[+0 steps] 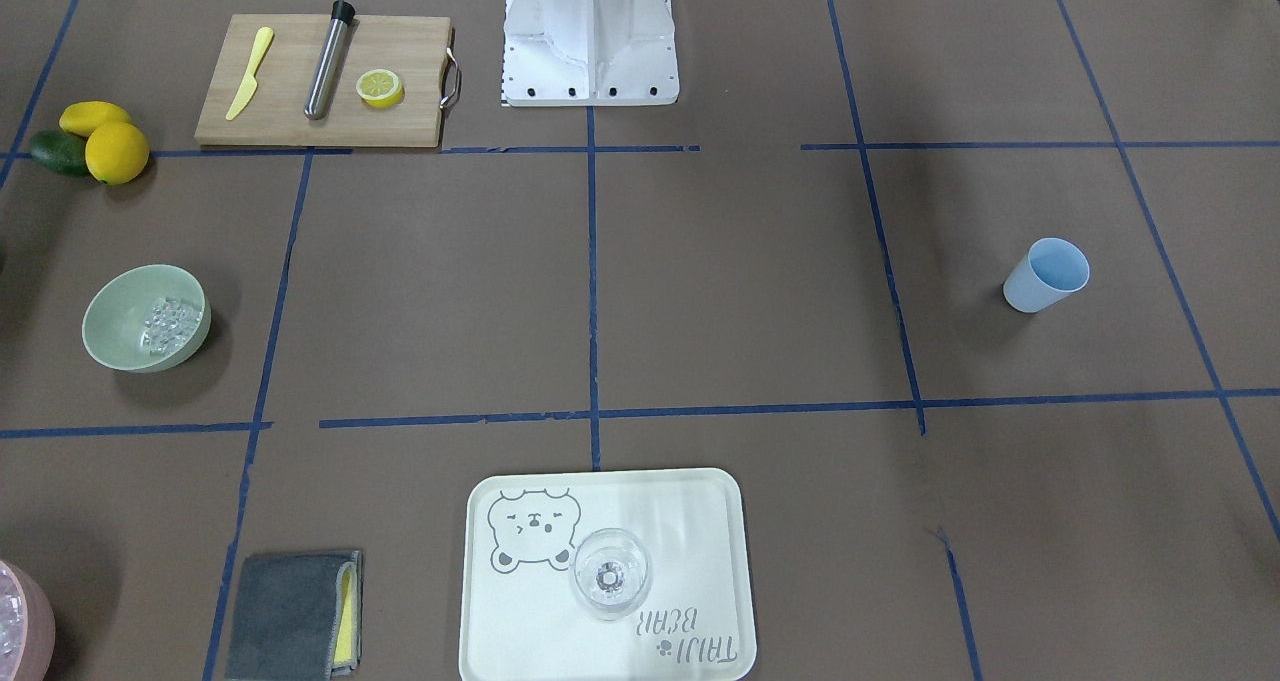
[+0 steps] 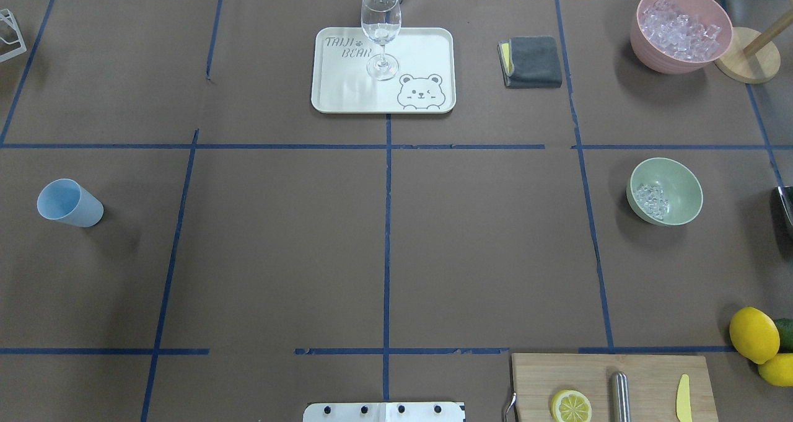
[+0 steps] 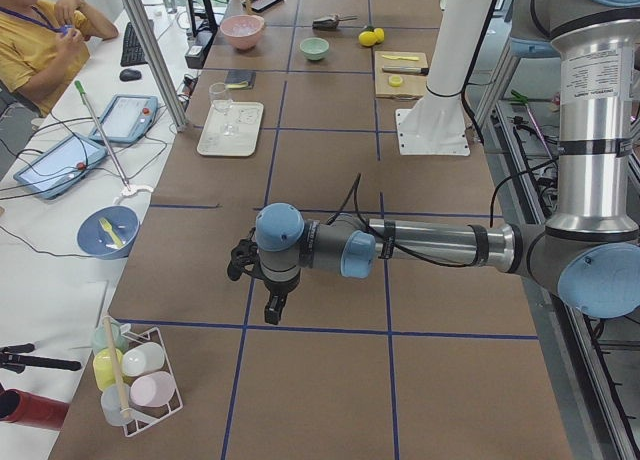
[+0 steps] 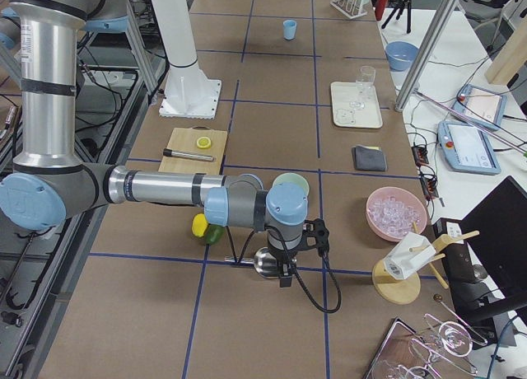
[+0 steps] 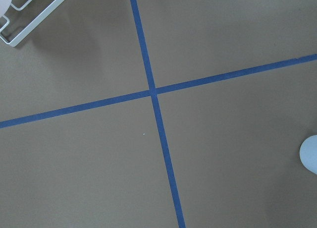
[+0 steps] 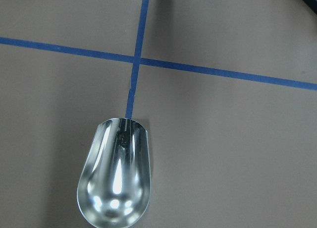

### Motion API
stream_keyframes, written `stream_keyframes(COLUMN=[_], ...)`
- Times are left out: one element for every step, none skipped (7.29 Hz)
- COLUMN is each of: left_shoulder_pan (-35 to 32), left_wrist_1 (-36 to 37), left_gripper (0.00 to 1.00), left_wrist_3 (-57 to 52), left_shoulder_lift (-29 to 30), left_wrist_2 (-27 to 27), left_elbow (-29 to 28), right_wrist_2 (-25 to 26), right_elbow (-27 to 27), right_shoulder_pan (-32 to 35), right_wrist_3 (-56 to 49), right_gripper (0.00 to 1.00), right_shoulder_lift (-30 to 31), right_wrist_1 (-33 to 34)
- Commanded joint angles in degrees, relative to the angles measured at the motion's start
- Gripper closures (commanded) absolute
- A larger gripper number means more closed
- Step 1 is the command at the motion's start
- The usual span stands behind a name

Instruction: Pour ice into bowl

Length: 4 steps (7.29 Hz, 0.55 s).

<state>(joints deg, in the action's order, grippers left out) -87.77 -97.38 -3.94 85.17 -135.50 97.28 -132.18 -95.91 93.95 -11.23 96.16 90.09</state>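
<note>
The sage-green bowl stands on the table's right side in the overhead view, with a small heap of clear ice cubes inside, also seen in the front view. My right gripper shows only in the right side view, past the bowl near the table's end, over a metal scoop; I cannot tell whether it is open or shut. The scoop looks empty in the right wrist view. My left gripper hangs over bare table at the other end; whether it is open or shut cannot be told either.
A pink bowl full of ice stands beyond the green bowl, beside a wooden stand. A blue cup is on the left. A tray holds a wine glass. A folded cloth, cutting board and lemons are also there.
</note>
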Motion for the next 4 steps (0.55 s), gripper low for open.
stream_keyframes(left_shoulder_pan=[-0.03, 0.05, 0.05, 0.05], left_wrist_1=[0.09, 0.09, 0.09, 0.09], left_gripper=[0.00, 0.00, 0.00, 0.00], left_wrist_3=[-0.10, -0.27, -0.28, -0.28], left_shoulder_lift=[-0.09, -0.09, -0.09, -0.09], left_wrist_2=[-0.03, -0.03, -0.12, -0.12], left_elbow=[-0.24, -0.33, -0.33, -0.33], right_wrist_2=[-0.28, -0.88, -0.98, -1.07], right_elbow=[0.20, 0.72, 0.46, 0.37], right_shoulder_pan=[0.01, 0.01, -0.08, -0.08], right_wrist_3=[-0.03, 0.15, 0.15, 0.41], right_gripper=[0.00, 0.00, 0.00, 0.00], right_shoulder_lift=[0.96, 1.83, 1.84, 1.75], right_wrist_1=[-4.03, -4.13, -4.22, -4.22])
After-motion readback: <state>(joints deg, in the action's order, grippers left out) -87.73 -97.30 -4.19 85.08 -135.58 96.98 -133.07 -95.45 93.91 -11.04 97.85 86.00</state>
